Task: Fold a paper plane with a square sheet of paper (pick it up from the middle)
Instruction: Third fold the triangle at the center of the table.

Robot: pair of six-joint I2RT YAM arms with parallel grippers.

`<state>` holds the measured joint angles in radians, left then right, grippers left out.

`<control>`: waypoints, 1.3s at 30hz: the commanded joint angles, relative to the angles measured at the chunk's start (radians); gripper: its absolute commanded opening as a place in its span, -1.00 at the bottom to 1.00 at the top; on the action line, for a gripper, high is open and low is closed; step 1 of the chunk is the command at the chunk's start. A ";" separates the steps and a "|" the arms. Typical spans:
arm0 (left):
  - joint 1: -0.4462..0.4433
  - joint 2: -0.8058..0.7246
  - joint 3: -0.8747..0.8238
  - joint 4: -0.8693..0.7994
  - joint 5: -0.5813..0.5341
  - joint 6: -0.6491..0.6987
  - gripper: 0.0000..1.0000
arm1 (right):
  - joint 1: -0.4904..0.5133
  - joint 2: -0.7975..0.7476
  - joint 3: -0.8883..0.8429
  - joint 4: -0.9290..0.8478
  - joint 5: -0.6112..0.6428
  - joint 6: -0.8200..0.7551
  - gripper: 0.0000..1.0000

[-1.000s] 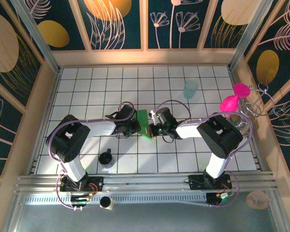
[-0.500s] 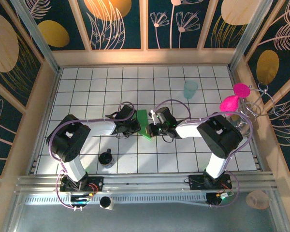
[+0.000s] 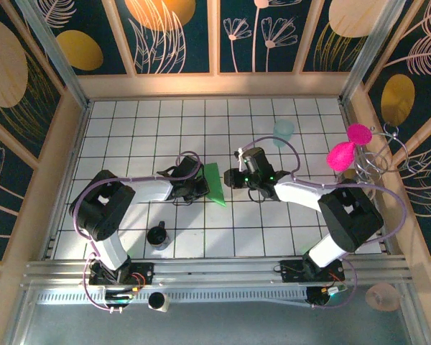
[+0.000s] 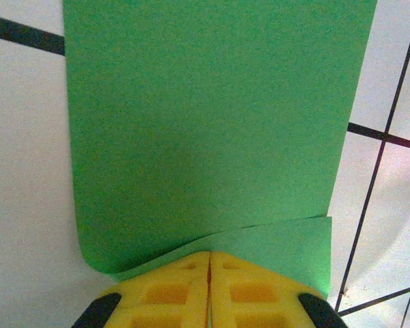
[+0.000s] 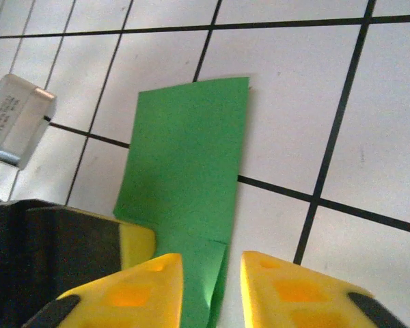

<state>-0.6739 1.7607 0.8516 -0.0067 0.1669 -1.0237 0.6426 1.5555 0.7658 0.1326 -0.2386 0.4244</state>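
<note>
The square sheet of paper (image 3: 215, 183) is bright green, folded over into a narrow strip, and lies mid-table. My left gripper (image 3: 202, 188) is at its left edge. In the left wrist view its tips (image 4: 210, 256) are pressed together and rest on the paper (image 4: 205, 123), whose top layer bows up just in front of them. No paper shows between them. My right gripper (image 3: 233, 178) hangs just right of the strip. In the right wrist view it (image 5: 210, 263) stands open above the paper's (image 5: 188, 157) right edge, gripping nothing, and a left finger (image 5: 135, 244) touches the strip's near left edge.
A pale teal cup (image 3: 283, 132) stands at the back right. A small black cup (image 3: 157, 236) sits near the front left, beside the left arm. Pink objects (image 3: 348, 147) hang by the right wall. A grey-white box (image 5: 17, 119) shows left of the paper.
My right gripper has opened, let go of the paper and drawn back to the right and away. The paper now lies flatter. My left gripper has stayed shut in place.
</note>
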 commanded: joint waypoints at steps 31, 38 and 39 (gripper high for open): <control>-0.003 0.051 0.009 -0.073 -0.008 0.019 -0.80 | 0.097 0.215 0.106 -0.114 -0.241 -0.004 -0.88; -0.003 0.051 0.007 -0.078 -0.009 0.020 -0.80 | 0.095 0.232 0.102 -0.128 -0.216 -0.009 -0.89; -0.003 0.051 0.007 -0.080 -0.012 0.020 -0.80 | 0.095 0.233 0.102 -0.131 -0.209 -0.011 -0.89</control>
<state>-0.6735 1.7706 0.8631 -0.0040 0.1738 -1.0222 0.7315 1.7702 0.8597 0.0414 -0.4706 0.4332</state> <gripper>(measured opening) 0.101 0.056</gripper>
